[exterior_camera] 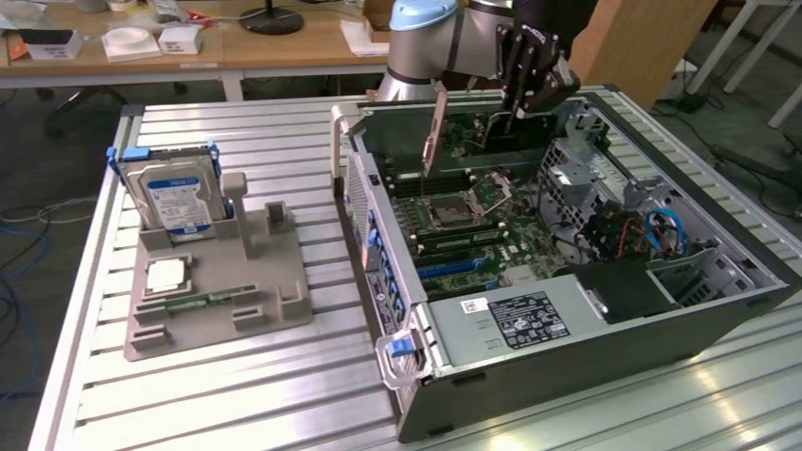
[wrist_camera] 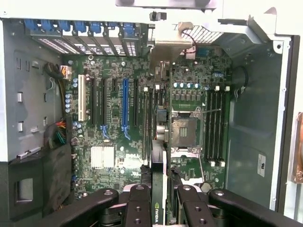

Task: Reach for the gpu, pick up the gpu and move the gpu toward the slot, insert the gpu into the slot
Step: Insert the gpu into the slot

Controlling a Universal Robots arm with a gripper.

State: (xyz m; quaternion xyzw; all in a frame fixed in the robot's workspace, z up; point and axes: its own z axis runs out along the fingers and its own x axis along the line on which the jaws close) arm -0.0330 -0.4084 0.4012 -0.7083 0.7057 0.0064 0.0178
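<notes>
gpu [wrist_camera: 156, 210], apparently edgewise in half-closed gripper [exterior_camera: 524, 99]

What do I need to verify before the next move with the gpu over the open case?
1. Grip: gripper shut on the gpu, clamped from both sides: ok.
2. Orientation: card runs parallel to the slots, grey bracket toward the rear blue tabs: ok.
3. Over a slot: card lies between the long blue slot and the CPU socket; what is directly under it is hidden: cannot tell.
4. Long blue slot empty: ok.
5. Seated: card held above the motherboard, not inserted: not ok.
</notes>
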